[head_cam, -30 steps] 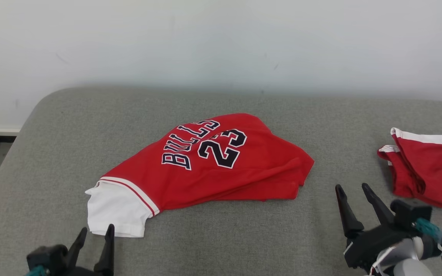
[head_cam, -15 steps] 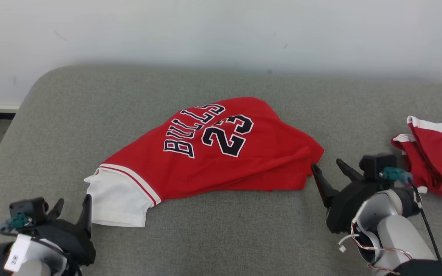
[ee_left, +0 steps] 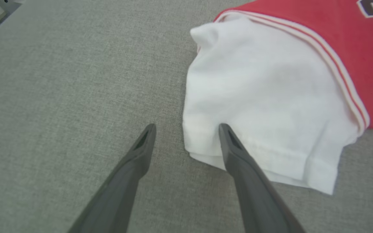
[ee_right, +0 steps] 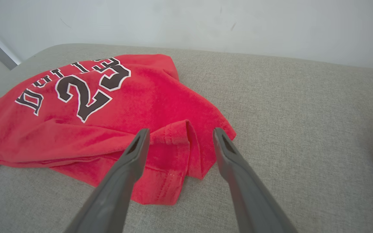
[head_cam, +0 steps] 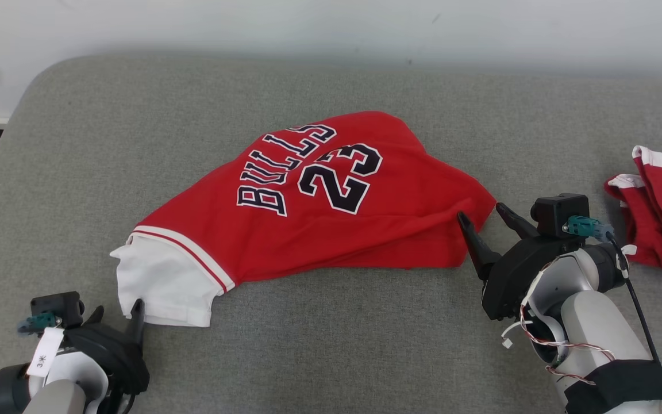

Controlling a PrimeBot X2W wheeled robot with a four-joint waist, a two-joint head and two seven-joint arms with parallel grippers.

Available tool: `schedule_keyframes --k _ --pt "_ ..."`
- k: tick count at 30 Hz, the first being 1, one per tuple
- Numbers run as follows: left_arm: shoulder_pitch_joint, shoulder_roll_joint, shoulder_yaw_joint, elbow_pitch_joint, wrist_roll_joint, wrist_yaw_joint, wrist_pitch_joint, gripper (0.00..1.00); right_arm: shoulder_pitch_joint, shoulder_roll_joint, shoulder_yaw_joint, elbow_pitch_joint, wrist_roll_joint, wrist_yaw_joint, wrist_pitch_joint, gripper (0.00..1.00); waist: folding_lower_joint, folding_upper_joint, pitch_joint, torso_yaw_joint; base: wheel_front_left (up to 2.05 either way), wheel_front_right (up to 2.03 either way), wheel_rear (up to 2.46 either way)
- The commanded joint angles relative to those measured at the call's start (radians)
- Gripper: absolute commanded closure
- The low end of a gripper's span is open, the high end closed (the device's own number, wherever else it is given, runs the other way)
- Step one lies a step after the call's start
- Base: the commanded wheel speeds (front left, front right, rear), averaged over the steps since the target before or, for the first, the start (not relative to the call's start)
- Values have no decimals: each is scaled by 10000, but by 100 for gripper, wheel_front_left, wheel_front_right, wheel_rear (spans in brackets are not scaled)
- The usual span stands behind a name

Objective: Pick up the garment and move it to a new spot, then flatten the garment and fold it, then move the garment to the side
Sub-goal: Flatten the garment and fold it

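Observation:
The garment [head_cam: 319, 207] is a red jersey marked BULLS 23 with a white sleeve [head_cam: 161, 282], lying crumpled on the grey cushion. My left gripper [head_cam: 117, 310] is open at the sleeve's lower corner; in the left wrist view its right finger [ee_left: 238, 152] lies over the white sleeve [ee_left: 264, 106] hem. My right gripper [head_cam: 483, 217] is open at the jersey's right corner, its fingers straddling the bunched red hem [ee_right: 173, 145] in the right wrist view. Neither gripper holds anything.
A second red and white garment [head_cam: 661, 213] lies at the cushion's right edge, close behind my right arm. The grey cushion [head_cam: 331, 345] has bare room in front and to the far left. A pale wall [head_cam: 331, 23] stands behind.
The head camera has tipped down. Both grippers have moved forward to the jersey's ends, the left to the white sleeve, the right to the red corner. Both stay open.

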Motion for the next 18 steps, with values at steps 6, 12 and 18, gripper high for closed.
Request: schedule_keyframes --k 6,12,18 --pt "-412 -115 34 775 -136 135 -340 0 -66 -32 32 -149 44 -4 12 0 -2 -1 206 -22 0 0 0" --pt "-723 -249 -93 1294 -216 -113 -485 10 44 -34 215 -115 153 -4 223 0 -2 -1 327 -2 0 0 0" --pt "-934 -422 -264 1905 -248 -362 -629 100 245 -32 190 -49 96 -4 503 0 -2 -1 388 2 0 0 0"
